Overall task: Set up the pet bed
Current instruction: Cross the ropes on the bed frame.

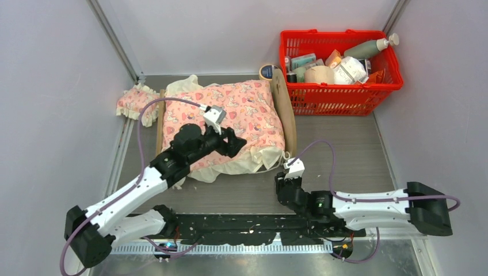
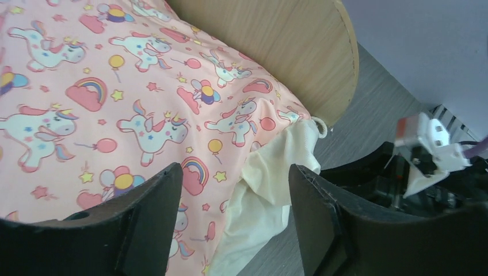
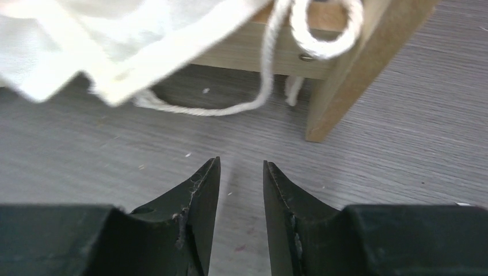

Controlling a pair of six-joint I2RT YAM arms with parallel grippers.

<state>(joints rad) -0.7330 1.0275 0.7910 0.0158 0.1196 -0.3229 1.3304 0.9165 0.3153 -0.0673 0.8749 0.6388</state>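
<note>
Your left claw (image 1: 237, 141) hangs over the pet bed (image 1: 286, 109), above the near half of the pink unicorn blanket (image 1: 230, 112) that covers the bed's top. Its jaws stand wide apart with nothing between them. In the wrist view the blanket and its cream frill (image 2: 265, 190) lie below the gap. I cannot tell whether the fingers (image 2: 144, 218) touch the cloth. The arched headboard (image 2: 288, 46) stands upright just beyond and to the right of this claw, and the frill spills over the bed's side below it.

Your right claw (image 1: 282, 181) sits low over the desk (image 1: 357, 155), close to the bed's near corner under the headboard. Its jaws are parted by a narrow gap and hold nothing; bare desk shows between them. Ahead and slightly right of it, near but apart, stands a wooden leg (image 3: 357, 75) of the bed. A white cord (image 3: 230, 109) is looped where the leg meets the side rail and trails onto the desk to the left. The frill hangs ahead-left of this claw.

A small pink frilled pillow (image 1: 137, 103) lies on the desk well to the left of your left claw, beside the bed's foot end. A red basket (image 1: 339, 95) full of bottles and packets stands beyond your right claw, just past the headboard.
</note>
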